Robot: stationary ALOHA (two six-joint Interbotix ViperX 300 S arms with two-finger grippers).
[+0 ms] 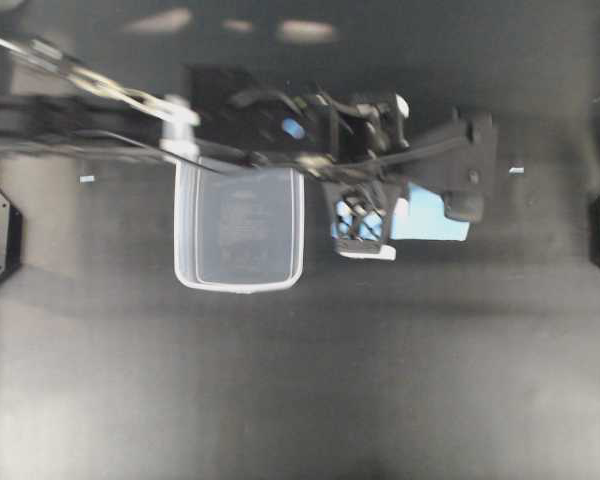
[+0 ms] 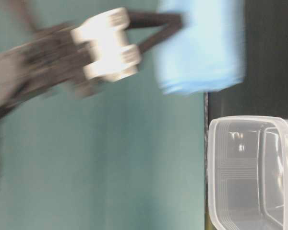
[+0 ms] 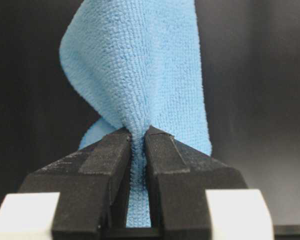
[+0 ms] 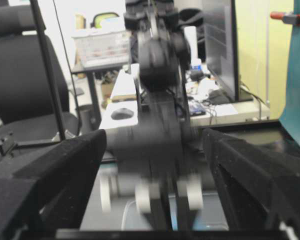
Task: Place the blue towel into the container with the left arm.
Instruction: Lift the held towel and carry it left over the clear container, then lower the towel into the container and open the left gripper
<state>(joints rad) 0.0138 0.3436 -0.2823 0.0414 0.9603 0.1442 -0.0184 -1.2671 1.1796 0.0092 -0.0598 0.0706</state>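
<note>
Your container (image 1: 239,228) sits left of centre on the dark table (image 1: 300,380). Your left arm (image 1: 100,120) stretches level across it, its gripper (image 3: 137,145) pinching the blue towel (image 3: 140,70) just beyond the tub. Your right gripper (image 4: 155,150) is spread wide.

The towel (image 3: 140,75) pinched between the jaws is light blue with a fine looped nap. The left gripper (image 3: 138,145) is matte black with white blocks behind its fingers. Off to one side, the container (image 1: 240,230) is clear and colourless.
</note>
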